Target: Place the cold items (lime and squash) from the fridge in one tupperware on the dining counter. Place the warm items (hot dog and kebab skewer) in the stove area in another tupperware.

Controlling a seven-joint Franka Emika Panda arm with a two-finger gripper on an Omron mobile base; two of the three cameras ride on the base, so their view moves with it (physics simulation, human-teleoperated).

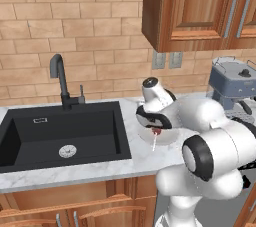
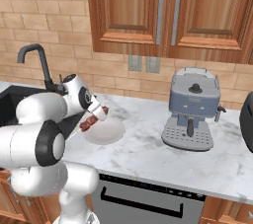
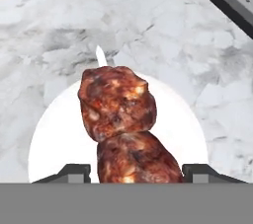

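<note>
My gripper was clamped on the kebab skewer, its two dark fingertips standing on either side of the lower chunk of browned meat. In the hand view the skewer ran up between them: two meat pieces stacked one past the other, with the pale pointed tip of the stick poking out beyond the farther piece. Behind the meat lay a round white plate, and the skewer was held over it; I could not tell whether the meat touched the plate or hung just clear of it.

From the right base view, the gripper sat at the back-left edge of the plate, the skewer tilted, its stick slanting down toward the counter's front edge. The plate rested on the grey-veined marble counter.

Taking the plate as my mark: the black sink lay just beside it, with the dark faucet at the sink's back rim. The blue-grey coffee machine stood on the other side of the plate, well apart from it, against the brick wall. Wooden cabinets hung above the counter.
</note>
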